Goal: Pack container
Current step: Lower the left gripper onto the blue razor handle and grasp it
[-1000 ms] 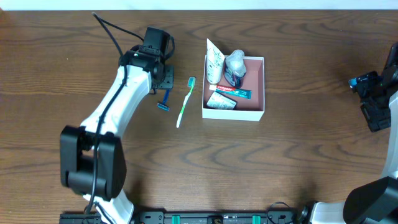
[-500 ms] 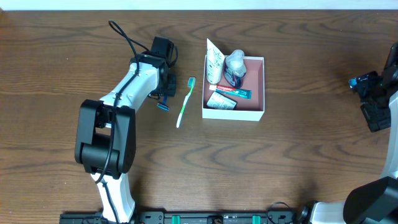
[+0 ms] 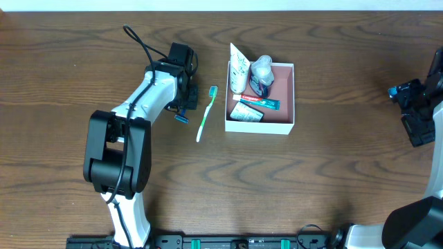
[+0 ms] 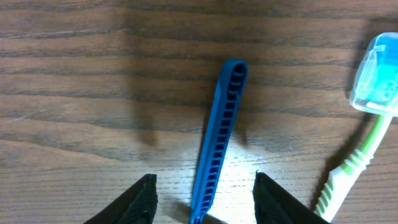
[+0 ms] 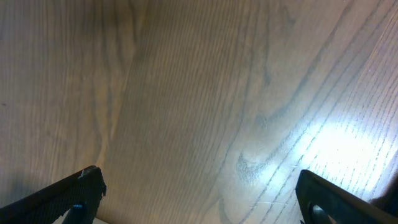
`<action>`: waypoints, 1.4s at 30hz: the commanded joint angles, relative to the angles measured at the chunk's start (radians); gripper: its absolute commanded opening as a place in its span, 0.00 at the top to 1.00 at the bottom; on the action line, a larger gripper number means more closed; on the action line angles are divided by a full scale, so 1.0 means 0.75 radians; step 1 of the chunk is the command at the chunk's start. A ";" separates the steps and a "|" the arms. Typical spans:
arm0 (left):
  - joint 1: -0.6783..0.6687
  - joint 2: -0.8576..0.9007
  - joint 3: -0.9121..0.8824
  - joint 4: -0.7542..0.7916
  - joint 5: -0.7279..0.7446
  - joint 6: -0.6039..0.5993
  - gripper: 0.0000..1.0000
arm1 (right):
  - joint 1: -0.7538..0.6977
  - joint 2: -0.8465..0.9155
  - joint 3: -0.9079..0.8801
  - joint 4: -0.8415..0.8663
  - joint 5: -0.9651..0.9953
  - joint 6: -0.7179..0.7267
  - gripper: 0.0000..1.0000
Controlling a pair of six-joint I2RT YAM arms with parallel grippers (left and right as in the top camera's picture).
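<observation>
- Left gripper (image 4: pixel 204 186), jaws apart, straddles the blue razor (image 4: pixel 222 118), gripping nothing.
- Right gripper (image 5: pixel 199 180) gapes wide above lit wood grain.
- Dark brown table (image 3: pixel 311 180), glare under the right wrist.

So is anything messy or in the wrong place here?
Nothing looks spilled or broken. Two things are just not packed yet: the blue razor and the green toothbrush lie on the table, left of the container. Inside it, a white tube pokes out past the rim.
</observation>
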 commanded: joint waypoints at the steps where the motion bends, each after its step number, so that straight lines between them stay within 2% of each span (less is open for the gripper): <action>1: 0.006 0.003 -0.017 0.001 0.010 0.017 0.50 | -0.013 0.007 0.000 -0.004 0.015 0.017 0.01; 5: 0.006 0.003 -0.017 0.001 0.010 0.017 0.57 | -0.013 0.007 0.000 -0.004 0.015 0.017 0.01; 42: 0.006 0.068 -0.023 0.024 -0.011 0.018 0.57 | -0.013 0.007 0.000 -0.004 0.015 0.017 0.01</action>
